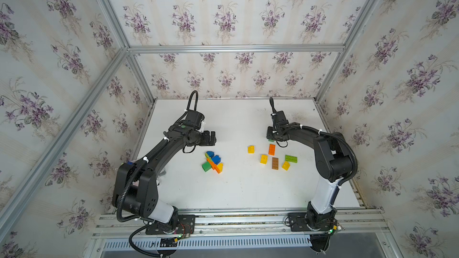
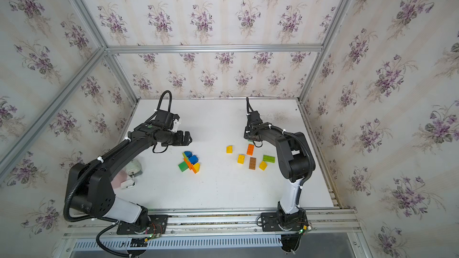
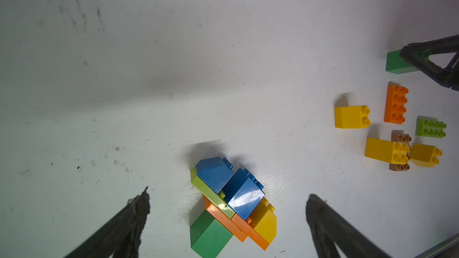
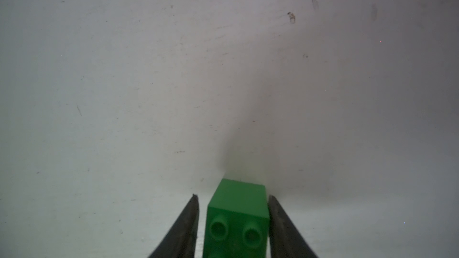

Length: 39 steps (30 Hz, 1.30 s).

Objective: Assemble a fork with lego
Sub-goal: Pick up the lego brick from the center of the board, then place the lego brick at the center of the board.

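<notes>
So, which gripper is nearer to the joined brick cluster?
Left. The left gripper hovers just beyond the joined brick cluster; the right gripper straddles a green brick, farther off.

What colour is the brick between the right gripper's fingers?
Green. The brick shows best in the right wrist view, close up with its studs visible.

Both top views look steeply down from high above the near edge, over the arms' bases [image 1: 171,222], toward the back wall [image 1: 223,78]. They take in the whole surface [image 1: 236,189] and differ only by a slight sideways shift. The left wrist view looks down from moderate height past its wide-set jaws. With the top views it shares the joined bricks [image 3: 231,202] and the loose bricks [image 3: 396,104]. It also catches the green brick [image 3: 395,64] at the right arm's jaws. The right wrist view sits very close and low, with that brick [image 4: 237,219] between its jaws.
</notes>
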### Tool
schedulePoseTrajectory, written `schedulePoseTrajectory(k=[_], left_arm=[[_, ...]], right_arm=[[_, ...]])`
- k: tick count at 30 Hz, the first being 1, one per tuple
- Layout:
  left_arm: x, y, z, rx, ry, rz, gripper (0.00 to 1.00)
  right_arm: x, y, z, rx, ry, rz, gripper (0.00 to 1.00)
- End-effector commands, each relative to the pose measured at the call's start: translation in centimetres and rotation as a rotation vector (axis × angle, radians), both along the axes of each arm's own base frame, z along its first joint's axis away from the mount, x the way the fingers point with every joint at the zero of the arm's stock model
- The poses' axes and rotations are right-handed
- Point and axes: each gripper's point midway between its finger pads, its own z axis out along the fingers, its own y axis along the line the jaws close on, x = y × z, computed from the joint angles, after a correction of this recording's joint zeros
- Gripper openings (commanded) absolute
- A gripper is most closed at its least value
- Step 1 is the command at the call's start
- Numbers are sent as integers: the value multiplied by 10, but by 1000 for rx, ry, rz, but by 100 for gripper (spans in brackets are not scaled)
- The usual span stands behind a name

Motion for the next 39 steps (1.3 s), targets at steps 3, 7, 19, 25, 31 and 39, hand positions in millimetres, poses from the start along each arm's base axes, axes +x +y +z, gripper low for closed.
schedulePoseTrajectory(k=[3,7,19,25,31,39], left_arm=[[2,13,-1,33,-20,58,100],[-1,17,-2,38,-11,66,100],[-14,36,-1,40,4,119,100],[-25,36,4,29,11,113,100],[-32,36,-1,22,23,110,100],[-28,34,-6,11,30,115,100]], right_arm=[[-3,2,-1,15,20,-2,32],[-6,7,14,15,-5,45,23],[-60,75,80,53,-120,455,20],[-94,120,85,28,-116,634,20],[-115,145,65,-27,-78,728,19],[-134,157,28,-92,14,814,20]])
